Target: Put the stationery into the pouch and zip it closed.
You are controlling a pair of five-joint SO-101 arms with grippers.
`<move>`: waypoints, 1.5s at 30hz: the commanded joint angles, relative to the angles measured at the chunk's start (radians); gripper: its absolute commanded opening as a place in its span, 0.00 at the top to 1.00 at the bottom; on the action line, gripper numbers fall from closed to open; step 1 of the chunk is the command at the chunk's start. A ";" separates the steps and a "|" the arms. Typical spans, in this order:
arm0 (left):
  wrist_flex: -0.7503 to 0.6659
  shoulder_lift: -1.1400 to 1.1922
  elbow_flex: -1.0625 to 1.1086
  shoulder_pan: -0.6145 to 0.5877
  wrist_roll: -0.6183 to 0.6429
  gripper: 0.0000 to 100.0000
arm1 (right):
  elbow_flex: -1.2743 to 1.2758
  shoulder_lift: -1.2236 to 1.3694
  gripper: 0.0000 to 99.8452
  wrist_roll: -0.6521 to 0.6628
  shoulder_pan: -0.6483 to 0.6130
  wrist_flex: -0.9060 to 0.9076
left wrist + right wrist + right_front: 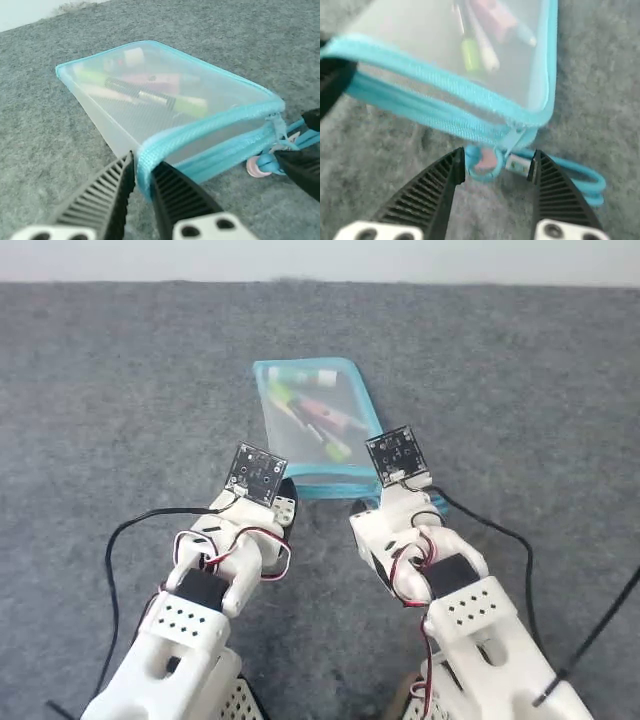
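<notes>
The pouch is clear plastic with a teal zipper edge and lies flat on the grey mat. Several pens and markers in green and pink lie inside it. My left gripper is shut on the pouch's near teal corner, pinching the zipper band. At the opposite near corner my right gripper stands open, with the zipper pull and its pink bead between its fingers. The zipper is open along the near edge up to the pull.
A teal cord loop trails from the pull onto the grey mat. Both arms crowd the pouch's near side. Black cables curve beside each arm. The right gripper's dark fingers appear in the left wrist view.
</notes>
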 commanded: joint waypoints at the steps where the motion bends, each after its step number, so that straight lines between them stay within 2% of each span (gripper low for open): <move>1: -0.015 -0.008 -0.033 0.015 0.011 0.99 | -0.021 0.062 0.79 -0.005 -0.007 -0.053; 11: -0.014 -0.008 -0.030 0.015 0.011 0.99 | -0.091 0.315 0.79 -0.008 -0.002 -0.220; 29: -0.014 -0.008 -0.028 0.017 0.011 0.99 | -0.230 0.550 0.80 -0.005 0.025 -0.320; 31: -0.014 -0.008 -0.028 0.017 0.011 0.99 | -0.232 0.547 0.85 -0.005 0.051 -0.278; 34: -0.014 -0.008 -0.028 0.017 0.011 0.99 | -0.270 0.510 1.00 -0.005 0.094 -0.156; 36: -0.014 -0.008 -0.028 0.017 0.011 0.99 | -0.302 0.461 0.96 -0.003 0.113 -0.035; 38: -0.014 -0.008 -0.028 0.015 0.011 0.99 | -0.350 0.395 0.97 0.003 0.119 0.116; 42: -0.014 -0.008 -0.028 0.015 0.011 0.99 | -0.439 0.246 0.99 0.138 0.091 0.378; 45: -0.014 -0.005 -0.031 0.015 0.011 0.99 | -0.468 0.165 0.99 0.210 0.041 0.473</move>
